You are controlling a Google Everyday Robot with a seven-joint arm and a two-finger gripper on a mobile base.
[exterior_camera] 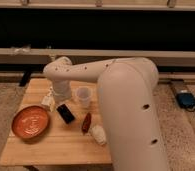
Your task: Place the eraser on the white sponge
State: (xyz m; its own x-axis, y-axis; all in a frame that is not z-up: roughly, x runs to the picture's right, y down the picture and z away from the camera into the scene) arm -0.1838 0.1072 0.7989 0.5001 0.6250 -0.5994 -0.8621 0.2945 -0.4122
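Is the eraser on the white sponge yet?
Not on. The eraser lies flat on the table, apart from the white sponge; the pincer hangs beside the cup.

White arm stretched leftward, bent sharply at the elbow, end effector pointing down at centre-left.

A black eraser lies on the pale, plank-grained wooden tabletop among a white sponge, a dark red elongated object, a translucent white cup and a glossy orange-red plate. The robot's cream-white arm, dotted with small dark holes, ends in an equally pale pincer low over the tabletop's left rear, beside a white bottle. Behind runs a black wall band above a tan ledge; a blue object sits on the speckled grey floor.
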